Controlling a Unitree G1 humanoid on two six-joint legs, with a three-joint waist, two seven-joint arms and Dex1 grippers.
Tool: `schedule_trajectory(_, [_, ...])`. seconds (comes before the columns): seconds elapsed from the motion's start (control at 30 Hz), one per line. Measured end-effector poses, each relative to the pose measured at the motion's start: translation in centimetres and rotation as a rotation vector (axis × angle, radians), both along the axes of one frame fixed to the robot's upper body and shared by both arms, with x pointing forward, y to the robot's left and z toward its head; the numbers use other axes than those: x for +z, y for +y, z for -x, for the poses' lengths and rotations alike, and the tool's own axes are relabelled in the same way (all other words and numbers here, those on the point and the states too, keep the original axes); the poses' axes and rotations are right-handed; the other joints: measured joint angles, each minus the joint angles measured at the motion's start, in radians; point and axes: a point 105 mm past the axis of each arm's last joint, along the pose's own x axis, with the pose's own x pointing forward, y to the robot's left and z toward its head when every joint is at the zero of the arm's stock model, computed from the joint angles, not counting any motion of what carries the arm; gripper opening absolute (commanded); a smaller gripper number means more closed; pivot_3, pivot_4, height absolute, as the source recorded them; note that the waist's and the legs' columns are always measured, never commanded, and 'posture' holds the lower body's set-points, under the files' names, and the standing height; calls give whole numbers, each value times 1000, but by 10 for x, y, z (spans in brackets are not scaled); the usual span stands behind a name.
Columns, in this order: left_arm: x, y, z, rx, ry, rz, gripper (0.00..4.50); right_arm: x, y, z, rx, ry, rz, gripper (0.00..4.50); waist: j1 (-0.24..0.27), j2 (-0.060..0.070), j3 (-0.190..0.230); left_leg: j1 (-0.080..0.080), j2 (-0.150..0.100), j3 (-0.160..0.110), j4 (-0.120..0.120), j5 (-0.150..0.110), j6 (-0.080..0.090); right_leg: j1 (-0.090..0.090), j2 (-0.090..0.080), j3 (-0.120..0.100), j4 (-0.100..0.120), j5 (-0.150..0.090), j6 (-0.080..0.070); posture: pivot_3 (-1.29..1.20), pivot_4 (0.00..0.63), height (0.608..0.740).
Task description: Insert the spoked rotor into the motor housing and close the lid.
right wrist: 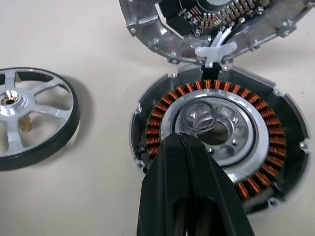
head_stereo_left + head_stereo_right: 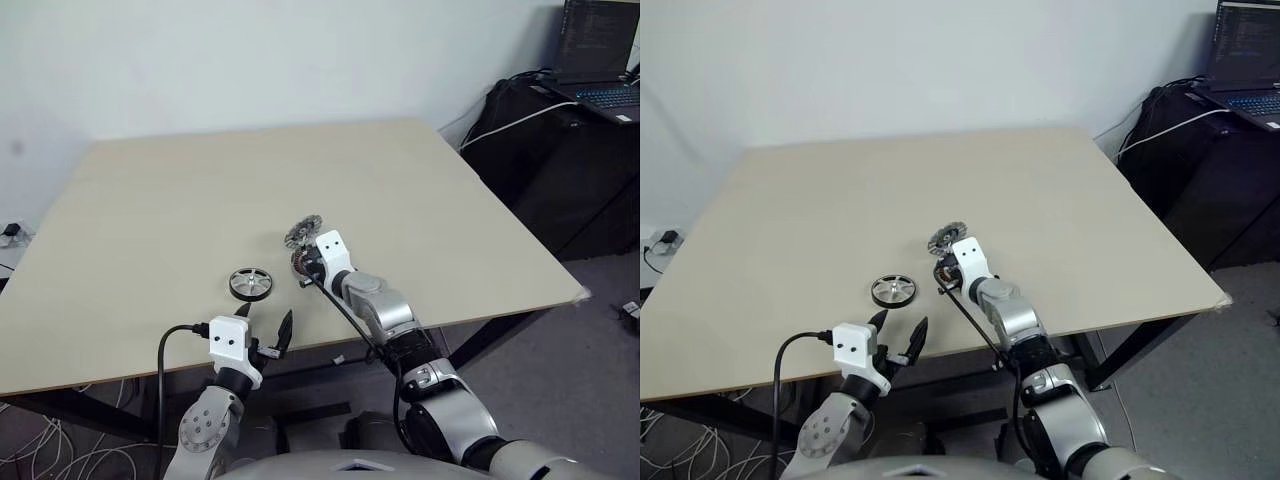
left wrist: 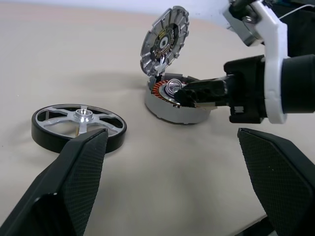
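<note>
**Rotor out, lid standing open**

The spoked rotor (image 3: 78, 129) lies flat on the surface (image 2: 150, 200), beside the motor housing (image 1: 216, 142). Head views blur its copper windings; the right wrist view shows them, under the raised lid (image 3: 165, 42). Right gripper (image 1: 184, 147), pressed together, covers the housing's near edge. Left gripper (image 2: 263, 335) is spread.

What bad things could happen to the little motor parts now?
The silver ribbed lid stands tilted open on its hinge; the right gripper, shut and over the round copper-wound motor housing, might knock it shut early or scrape the windings. The black-rimmed spoked rotor lies flat on the table by the open left gripper, so it may be hard to pick up.
</note>
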Motion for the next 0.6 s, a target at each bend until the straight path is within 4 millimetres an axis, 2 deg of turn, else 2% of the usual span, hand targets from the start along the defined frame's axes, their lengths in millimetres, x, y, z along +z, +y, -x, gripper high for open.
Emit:
schedule_trajectory(0.37, [0, 0, 0, -2, 2, -2, 4500, 8, 1, -3, -14, -14, -21, 12, 0, 0, 0, 0, 0, 0, 0, 0, 0, 0, 0, 0, 0, 0, 0, 0, 0, 740])
schedule_trajectory(0.5, [0, 0, 0, -3, 1, -1, 4500, 22, 10, -12, -13, -53, -37, 12, -1, 0, 0, 0, 0, 0, 0, 0, 0, 0, 0, 0, 0, 0, 0, 0, 0, 740])
schedule_trajectory(0.6, [0, 0, 0, -3, 1, -1, 4500, 24, 16, -16, -15, -61, -35, 12, 0, 0, 0, 0, 0, 0, 0, 1, 1, 0, 0, 0, 0, 0, 0, 0, 0, 740])
